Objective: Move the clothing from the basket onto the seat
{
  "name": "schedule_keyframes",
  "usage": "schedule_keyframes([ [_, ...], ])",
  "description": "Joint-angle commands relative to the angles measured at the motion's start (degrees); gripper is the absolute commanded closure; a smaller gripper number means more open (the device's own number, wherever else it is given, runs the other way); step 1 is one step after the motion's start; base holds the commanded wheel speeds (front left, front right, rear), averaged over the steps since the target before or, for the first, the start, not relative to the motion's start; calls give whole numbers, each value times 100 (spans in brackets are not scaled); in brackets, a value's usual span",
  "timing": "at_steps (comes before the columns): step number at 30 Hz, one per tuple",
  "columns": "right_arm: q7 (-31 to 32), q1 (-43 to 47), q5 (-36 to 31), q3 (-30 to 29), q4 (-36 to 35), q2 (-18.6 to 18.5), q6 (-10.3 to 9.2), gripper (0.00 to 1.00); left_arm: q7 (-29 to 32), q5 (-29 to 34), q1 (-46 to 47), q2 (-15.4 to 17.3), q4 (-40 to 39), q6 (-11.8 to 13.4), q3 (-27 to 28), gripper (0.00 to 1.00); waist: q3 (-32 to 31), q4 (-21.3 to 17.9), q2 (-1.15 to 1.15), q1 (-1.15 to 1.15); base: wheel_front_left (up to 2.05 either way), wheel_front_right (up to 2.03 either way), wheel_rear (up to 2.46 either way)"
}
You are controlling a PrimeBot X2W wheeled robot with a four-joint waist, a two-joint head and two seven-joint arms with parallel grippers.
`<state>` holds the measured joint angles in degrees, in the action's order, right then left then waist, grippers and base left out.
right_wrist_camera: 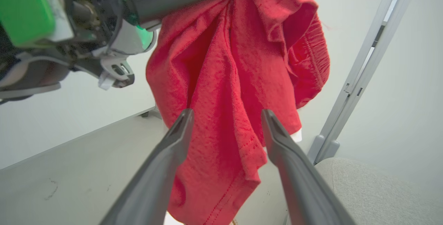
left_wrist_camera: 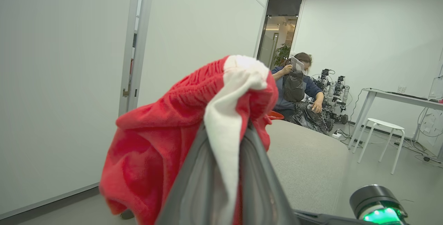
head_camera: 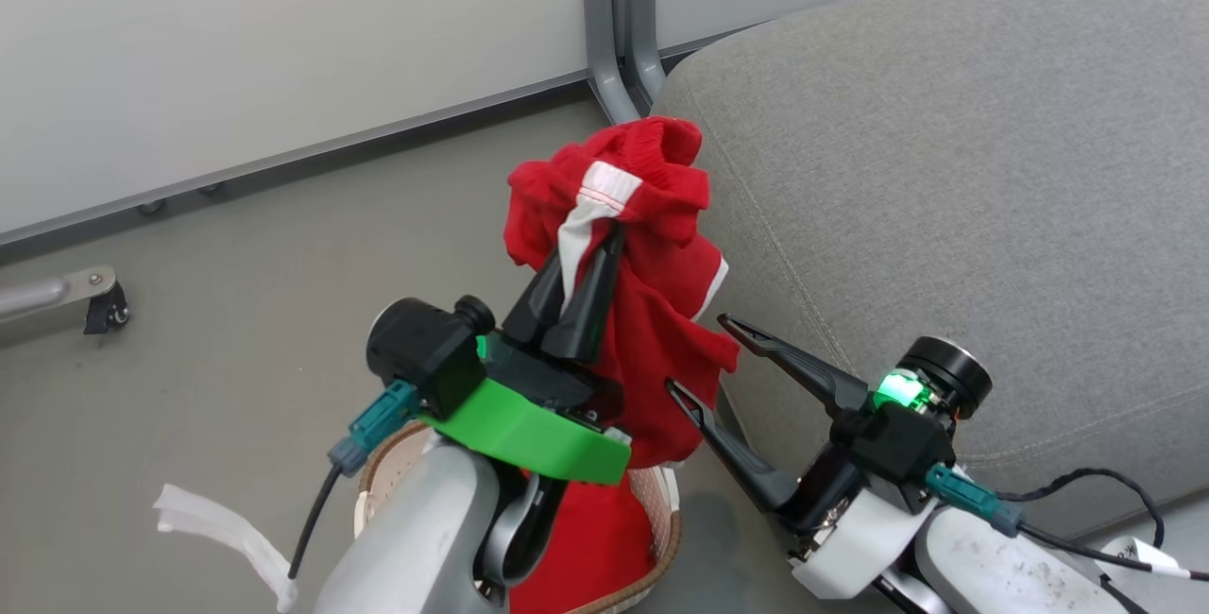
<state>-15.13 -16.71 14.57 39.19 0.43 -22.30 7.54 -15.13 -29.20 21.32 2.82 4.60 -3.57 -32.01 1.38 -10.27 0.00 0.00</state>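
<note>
While the left hand [head_camera: 590,241] pinches a red garment [head_camera: 661,312] by its white-striped band, the head view shows the cloth lifted clear and hanging just beside the rounded corner of the seat [head_camera: 945,170], not lying on it. Its lower end hangs over the rim of the basket [head_camera: 672,538], which stands on the floor [head_camera: 236,246] near the seat's side. A second red garment [head_camera: 595,538] lies inside the basket. The right hand [head_camera: 697,352] is spread wide and holds nothing. Its fingertips are close to the hanging cloth's edge, but I cannot tell whether they touch it. A white strip [head_camera: 227,529] lies on the floor near the basket's left side.

From the left wrist view, the two dark fingers are closed tightly on the white band, and the red cloth bunches over and around their tips. Beyond it, the grey seat stretches away. Past its far edge a person [left_wrist_camera: 297,86] sits handling a dark bag, with a white stool [left_wrist_camera: 384,128] standing nearby.

From the right wrist view, the right hand's fingers stand well apart, and the red garment drapes just beyond the gap between them. It hangs from the left hand's finger at the top edge. The seat's corner shows at the lower right.
</note>
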Motion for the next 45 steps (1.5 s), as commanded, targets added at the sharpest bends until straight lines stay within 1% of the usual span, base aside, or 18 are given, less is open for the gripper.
schedule_keyframes([
  [1,-4,-164,95,115,94,-55,-10,0,-3,-16,123,12,13,-46,-63,100,5,17,0,0,0,0,0],
  [3,-4,-361,165,329,294,-115,-10,0,-3,70,164,15,7,-79,-190,100,6,48,0,0,0,0,0],
  [9,-4,-714,410,814,710,-101,-10,0,-3,111,210,15,-31,-140,-431,100,0,133,0,0,0,0,0],
  [13,-4,-907,657,1141,976,-20,-10,0,-3,55,245,15,-74,-142,-546,100,-11,178,0,0,0,0,0],
  [15,-4,-984,911,1240,1104,98,-10,0,-3,23,254,14,-123,-127,-613,100,-23,195,0,0,0,0,0],
  [19,-4,-1144,1053,1534,1398,209,-10,0,-3,-43,288,14,-176,-106,-758,100,-54,248,0,0,0,0,0],
  [22,-4,-1255,1116,1594,1512,365,-10,0,-3,-94,307,14,-187,-81,-838,100,-70,278,0,0,0,0,0],
  [30,-4,-1271,1057,1417,1581,633,-10,0,-3,-136,277,14,-160,-66,-884,100,-116,348,0,0,0,0,0],
  [31,-4,-1251,1050,1400,1561,643,-10,63,-3,-136,266,14,-153,-67,-874,100,-123,355,0,0,0,0,0],
  [32,-4,-1240,1023,1366,1519,652,-10,100,-3,-133,254,14,-147,-62,-861,100,-128,359,0,0,0,0,0],
  [38,-4,-1072,805,1007,1402,653,-10,100,-3,-95,171,14,-117,-41,-728,100,-151,352,0,0,0,0,0],
  [45,-4,-963,693,870,1342,633,-10,100,-3,-73,123,14,-99,-71,-643,100,-164,299,0,0,0,0,0],
])
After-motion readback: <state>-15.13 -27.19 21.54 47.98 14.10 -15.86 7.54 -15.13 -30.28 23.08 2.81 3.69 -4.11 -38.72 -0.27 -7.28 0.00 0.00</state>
